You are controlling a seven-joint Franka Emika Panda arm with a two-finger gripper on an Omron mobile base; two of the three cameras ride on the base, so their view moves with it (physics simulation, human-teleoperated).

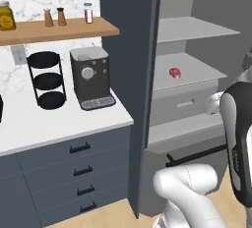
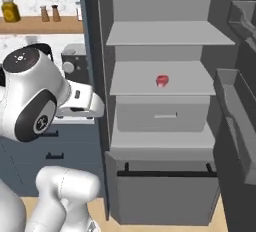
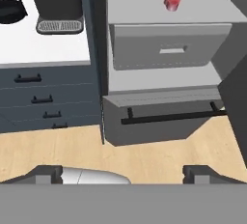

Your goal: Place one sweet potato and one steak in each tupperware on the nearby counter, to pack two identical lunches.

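Note:
A small red steak [image 1: 174, 72] [image 2: 162, 80] [image 3: 171, 1] lies alone on the middle shelf of an open fridge. My gripper [image 3: 123, 174] hangs well in front of the fridge, above the wooden floor, open with nothing between its fingertips [image 3: 48, 174]. It points toward the fridge's lower drawers. The white counter [image 1: 59, 124] [image 3: 43, 49] runs to the left of the fridge over blue-grey drawers. The sweet potato and the tupperware are out of view.
A dark coffee machine [image 1: 91, 77] and a black tiered stand [image 1: 47, 79] stand on the counter. Jars sit on a wooden wall shelf [image 1: 59, 29]. The open fridge door [image 2: 237, 126] with bins stands at right. A grey drawer [image 3: 169, 49] sits under the steak's shelf.

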